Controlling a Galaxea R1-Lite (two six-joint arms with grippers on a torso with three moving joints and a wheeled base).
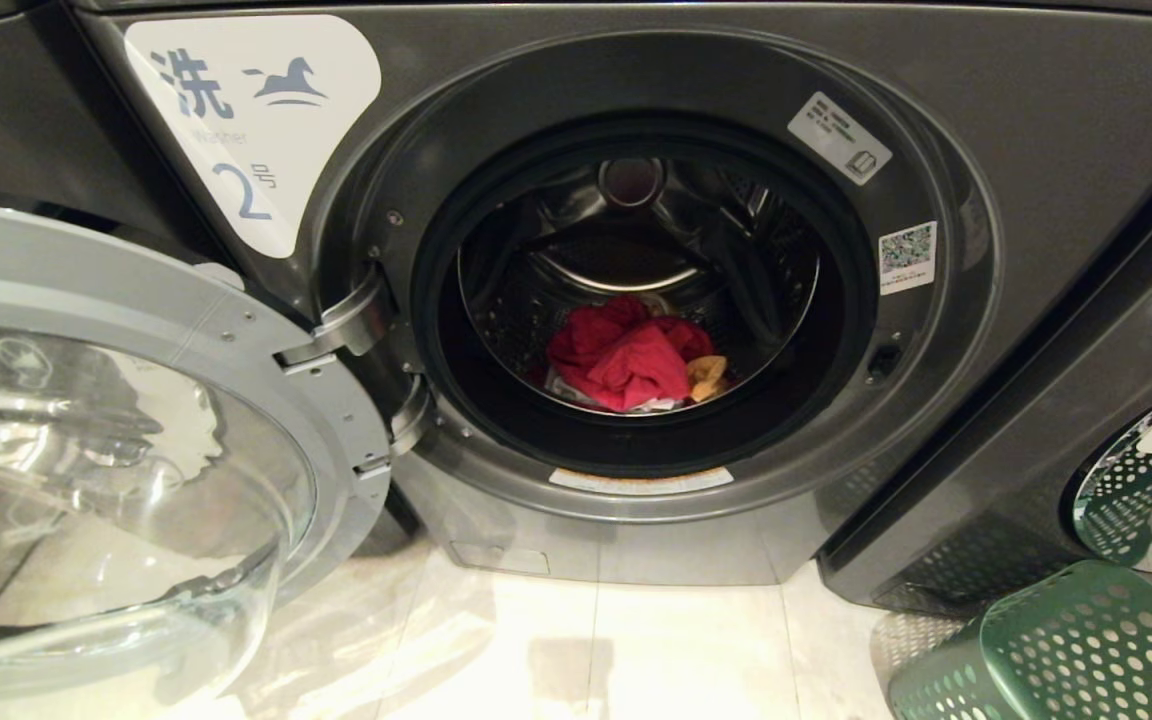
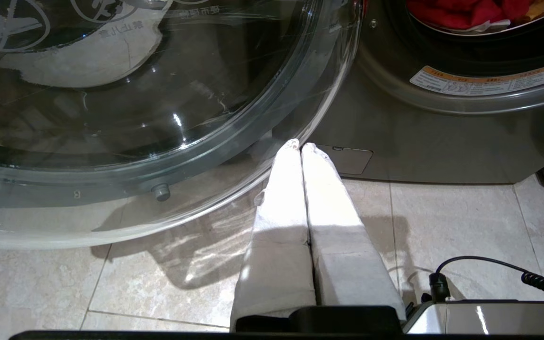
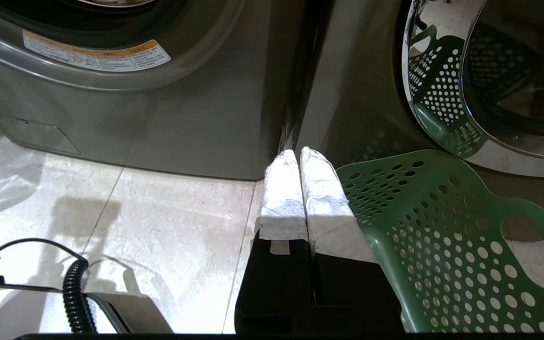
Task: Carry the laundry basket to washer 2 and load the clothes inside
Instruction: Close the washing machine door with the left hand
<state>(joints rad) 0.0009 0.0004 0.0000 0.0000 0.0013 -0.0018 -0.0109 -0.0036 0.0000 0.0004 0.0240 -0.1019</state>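
Note:
Washer 2 (image 1: pixel 936 130), dark grey with a white horse-logo label, fills the head view with its glass door (image 1: pixel 116 450) swung open to the left. Red and orange clothes (image 1: pixel 631 360) lie in its drum. The dark green perforated laundry basket (image 1: pixel 1066 650) lies tipped on the floor at the lower right, and its rim (image 3: pixel 446 245) sits right beside my right gripper (image 3: pixel 299 153). That gripper is shut and holds nothing. My left gripper (image 2: pixel 300 145) is shut and empty too, low over the tiles just below the open door's glass edge (image 2: pixel 272 156).
A second grey washer (image 1: pixel 1116 330) with a chrome-rimmed door (image 3: pixel 442 127) stands to the right, behind the basket. Pale floor tiles (image 1: pixel 586 650) stretch in front of the machines. Coiled black cables (image 3: pixel 73 283) hang near both wrists.

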